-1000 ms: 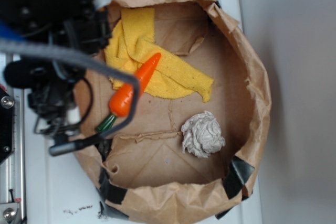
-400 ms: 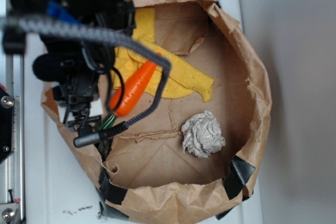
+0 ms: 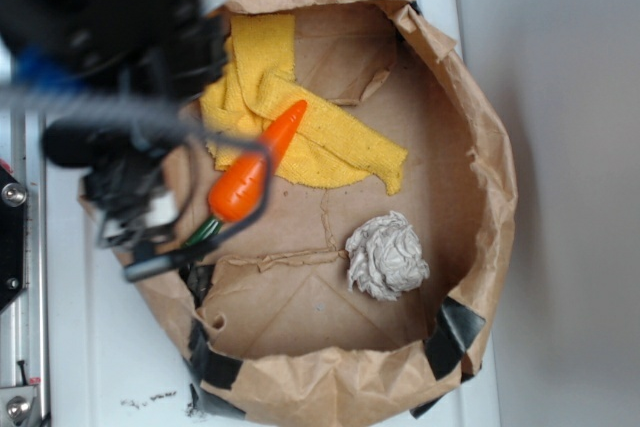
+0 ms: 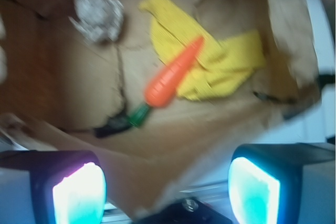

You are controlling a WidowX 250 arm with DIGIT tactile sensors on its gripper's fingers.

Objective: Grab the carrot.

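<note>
1. Overhead, we see the carrot (image 3: 250, 169) lying inside a rolled-down brown paper bag (image 3: 480, 147) that stands on a white counter (image 3: 100, 347); its orange tip rests on a yellow cloth (image 3: 330, 142) and points up and to the right, while its dark green stem end lies on the bare bag floor at lower left.
2. We find a crumpled grey-white paper ball (image 3: 386, 256) on the bag floor too, to the lower right of the carrot and well apart from it.
3. We see the black arm as a blurred mass over the bag's left rim; a grey cable (image 3: 245, 222) loops from it across the carrot's thick end.
4. From the wrist view, we see the end effector (image 4: 168, 184) with its two pale pads (image 4: 79, 195) spread wide at the bottom edge; nothing sits between them.
5. We place the carrot (image 4: 170, 74) in that view up ahead of the pads and clear of both; it lies slantwise, half on the cloth (image 4: 226, 64), with the paper ball (image 4: 98, 14) off to the upper left.
6. We note that the wrist view is soft with blur; fine detail on the bag's rim is unclear.
</note>
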